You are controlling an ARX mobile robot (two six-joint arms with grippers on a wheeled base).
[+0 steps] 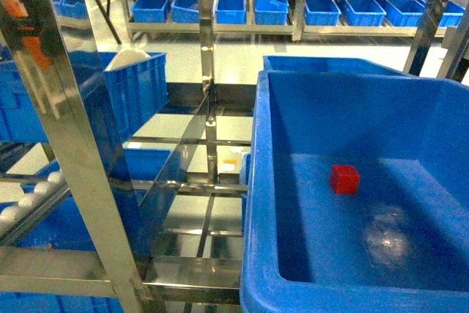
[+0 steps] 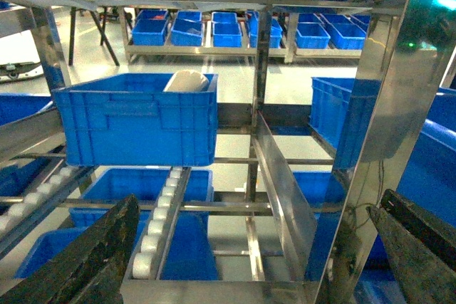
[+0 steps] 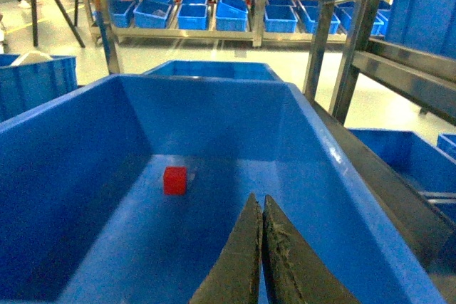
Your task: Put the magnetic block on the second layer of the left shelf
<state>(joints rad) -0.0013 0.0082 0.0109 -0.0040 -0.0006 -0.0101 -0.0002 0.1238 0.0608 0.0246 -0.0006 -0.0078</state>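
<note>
Reaching for the block comes first; nothing is held yet.

Left pincer [image 2: 249, 247]: fingers spread wide, empty, pointed into the left rack. Ahead of it and higher sits a blue crate [image 2: 135, 122] on the roller rails [image 2: 162, 218], with a white object [image 2: 187, 80] poking above its rim. A steel divider [image 2: 281, 190] runs just right of the pincer's line. That crate's level looks like the second layer, though I can't be sure from here. Keep this arm parked clear of the divider and post.

Right pincer [image 3: 262, 247]: fingers pressed together, tips touching, holding nothing. It hangs over the near end of the big bin [image 3: 342, 176]. The block [image 3: 175, 180] lies on the bin floor ahead of the tips and to their left, well apart from all walls.

How to do it well, my read:
- Open the right fingers before descending; shut tips will only shove the cube.
- Shift left and forward, come straight down, square the fingers to two flat faces.
- Faces look glossy, so grip centred and low to avoid squirting it out.
- Bin walls are tall: lift vertically above the rim before swinging left.
- Crossing to the left rack means passing the centre post [image 1: 207, 71]; go over the rim, not through it.
</note>
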